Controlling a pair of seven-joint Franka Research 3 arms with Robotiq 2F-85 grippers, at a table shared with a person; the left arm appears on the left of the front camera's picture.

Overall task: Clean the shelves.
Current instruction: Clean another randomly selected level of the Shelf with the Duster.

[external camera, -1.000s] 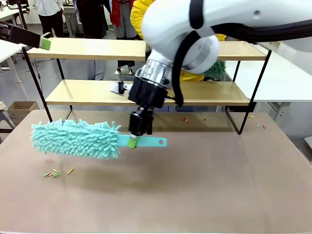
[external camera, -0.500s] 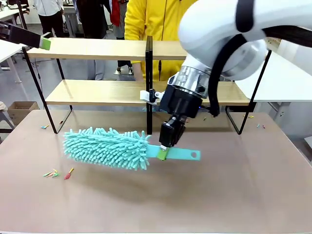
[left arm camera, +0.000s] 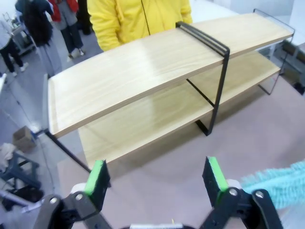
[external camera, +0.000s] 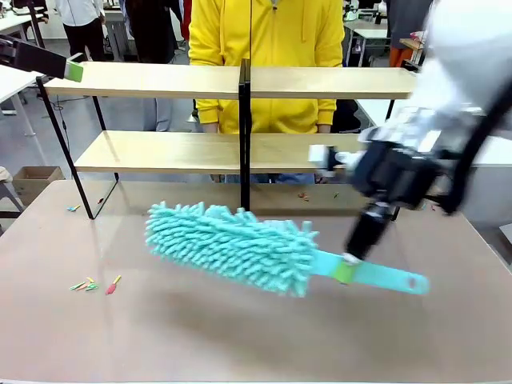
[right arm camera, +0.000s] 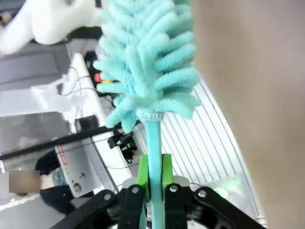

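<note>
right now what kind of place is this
Probably a robotics lab or workshop: a robot's right gripper holds a teal duster before test shelves, with more white tables and people behind.

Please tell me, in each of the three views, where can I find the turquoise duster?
Front view: duster lies across the middle, above the table, its handle in the right tool.
Left wrist view: only its fluffy tip at the right edge.
Right wrist view: centre, rising from the pads.
Shared landmark: the shelves, also in the left wrist view.
</note>
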